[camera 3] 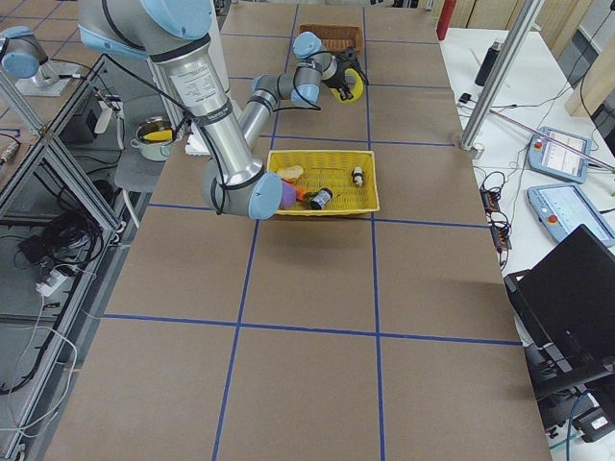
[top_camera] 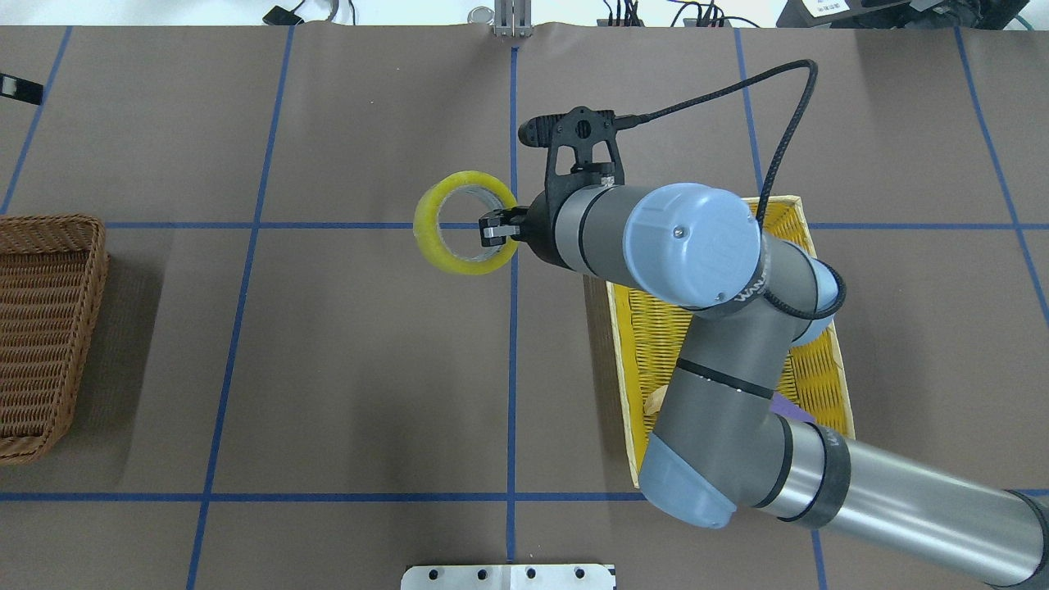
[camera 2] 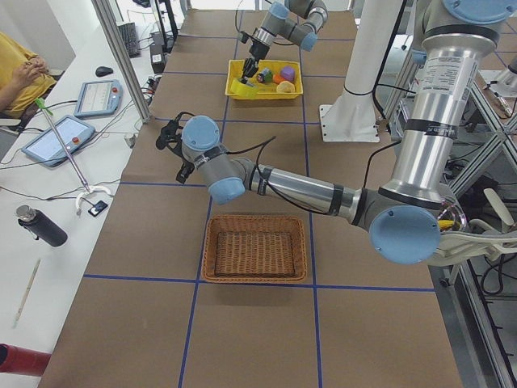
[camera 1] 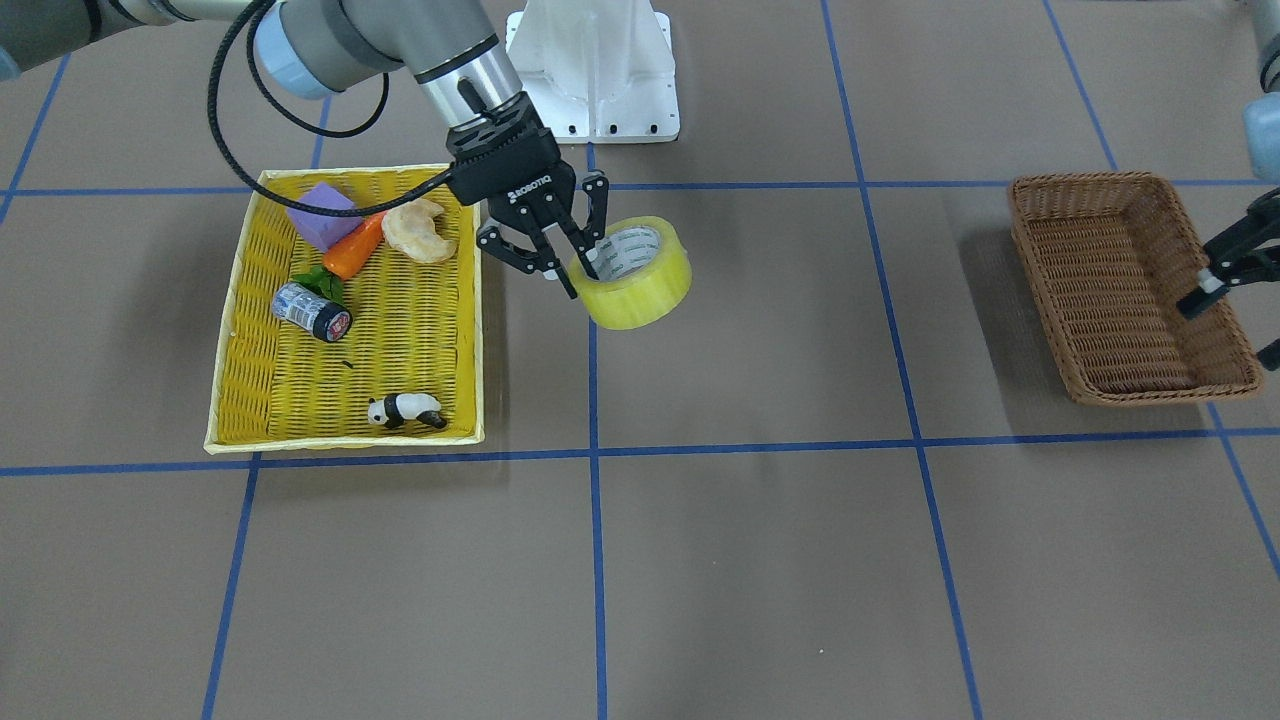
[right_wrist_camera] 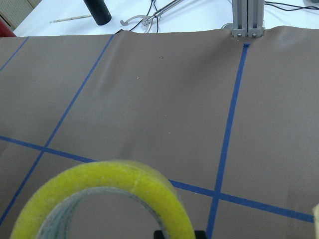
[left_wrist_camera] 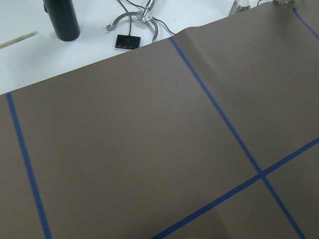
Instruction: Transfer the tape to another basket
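Note:
The tape [camera 1: 640, 285], a yellow roll with a white printed core, hangs above the table just beside the yellow basket [camera 1: 400, 330]. My right gripper [camera 1: 583, 278] is shut on the roll's wall, with one finger inside the core and one outside. This also shows in the overhead view, where the gripper [top_camera: 492, 233] holds the tape [top_camera: 447, 246]. The right wrist view shows the tape [right_wrist_camera: 107, 199] close up. The dark-brown wicker basket [camera 1: 1120, 290] stands empty at the far end of the table and also shows in the overhead view [top_camera: 41, 328]. My left gripper [camera 1: 1235, 320] hovers open by it.
The yellow basket holds a purple block [camera 1: 322, 213], a carrot [camera 1: 355, 250], a croissant [camera 1: 420, 232], a small black-capped can [camera 1: 312, 311] and a panda figure [camera 1: 405, 410]. The white robot base [camera 1: 592, 70] stands behind. Blue tape lines cross the brown table.

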